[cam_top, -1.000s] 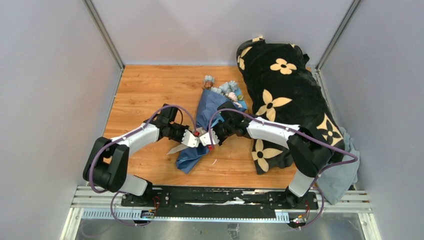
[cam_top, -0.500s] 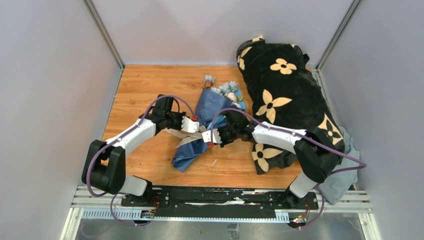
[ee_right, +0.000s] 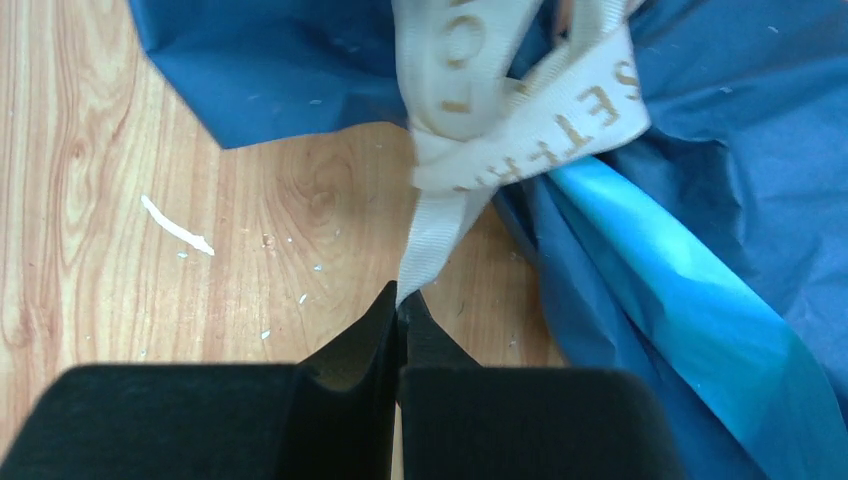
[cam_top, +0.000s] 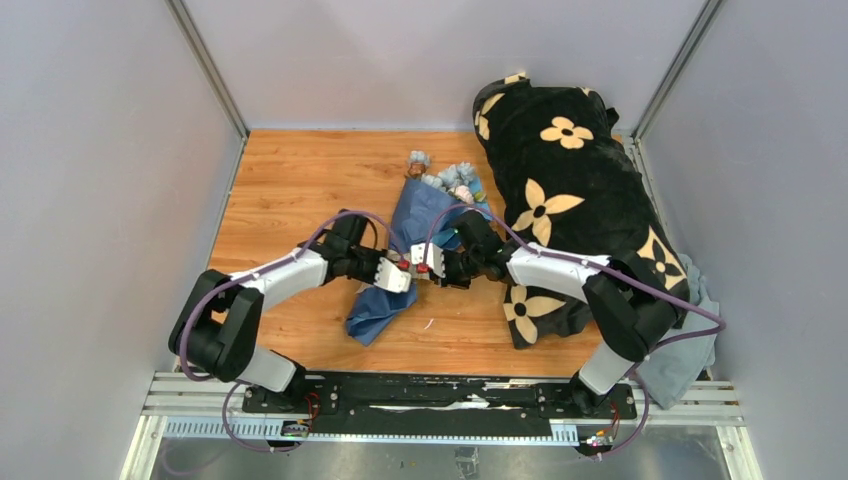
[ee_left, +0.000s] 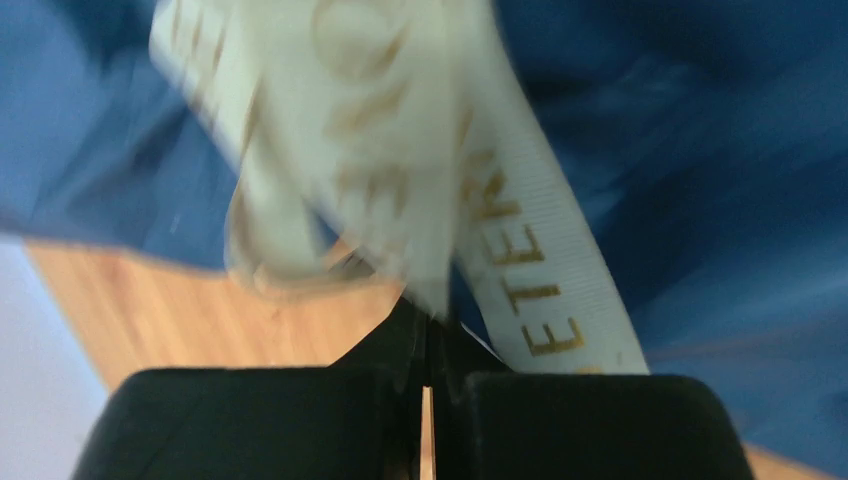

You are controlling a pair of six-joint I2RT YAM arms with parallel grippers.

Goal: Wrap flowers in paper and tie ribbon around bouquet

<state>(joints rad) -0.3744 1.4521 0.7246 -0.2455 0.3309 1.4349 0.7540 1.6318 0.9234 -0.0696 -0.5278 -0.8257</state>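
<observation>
The bouquet (cam_top: 415,230) lies slantwise on the wooden table, a cone of navy paper (ee_left: 700,150) with the flowers (cam_top: 455,180) showing at its far, wide end. A light blue side of the paper (ee_right: 690,280) shows in the right wrist view. The cream ribbon (ee_right: 500,130) with gold letters is looped and crossed at the cone's narrow part. My left gripper (cam_top: 398,281) is shut on one ribbon (ee_left: 530,250) strand, which rises from its tips (ee_left: 428,318). My right gripper (cam_top: 424,270) is shut on the other strand at its tips (ee_right: 400,298). The two grippers almost touch over the cone.
A black plush blanket (cam_top: 570,190) with cream flower prints lies heaped along the right side, close to the right arm. A grey-blue cloth (cam_top: 680,350) hangs at the near right. A bloom (cam_top: 417,160) shows at the far end of the bouquet. Grey walls enclose the table. A white scrap (ee_right: 175,225) lies on the wood.
Half a second ago the grippers stood apart with the ribbon stretched between them; now both have come back together over the narrow part of the bouquet.
</observation>
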